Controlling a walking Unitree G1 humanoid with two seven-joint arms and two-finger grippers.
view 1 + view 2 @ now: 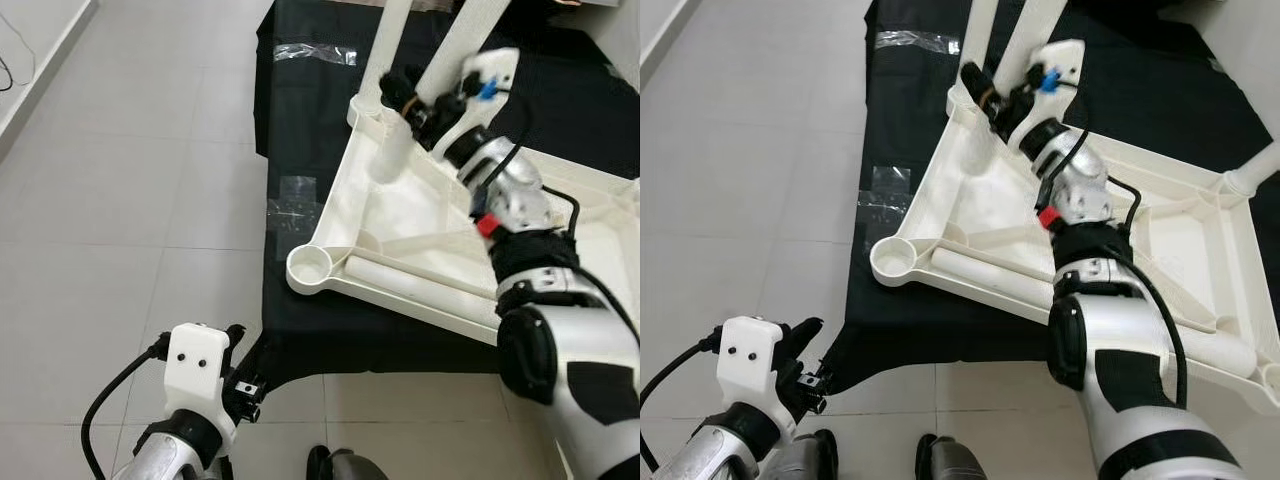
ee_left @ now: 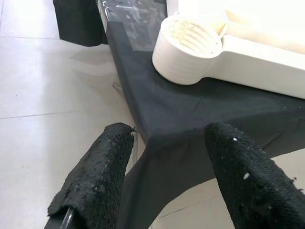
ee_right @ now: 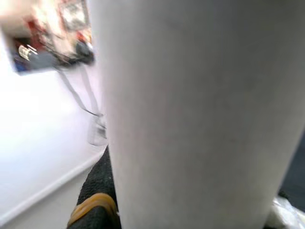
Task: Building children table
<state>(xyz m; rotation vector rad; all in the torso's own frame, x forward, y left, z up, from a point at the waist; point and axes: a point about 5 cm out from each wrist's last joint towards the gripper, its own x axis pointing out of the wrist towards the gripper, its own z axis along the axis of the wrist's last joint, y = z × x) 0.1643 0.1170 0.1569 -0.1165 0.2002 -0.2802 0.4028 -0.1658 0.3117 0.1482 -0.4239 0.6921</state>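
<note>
Nearest you, the left gripper (image 1: 243,385) hangs idle, fingers spread wide, just off the black cloth (image 1: 330,335). The upturned white tabletop (image 1: 420,235) lies on it. Beyond, the extended right gripper (image 1: 415,100) clasps a leg (image 1: 392,90) lifted beside the one standing in the far corner socket.

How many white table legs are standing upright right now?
2. One leg rises at the far corner by the right hand; a second leg stands at the right corner. Others may be hidden.
</note>
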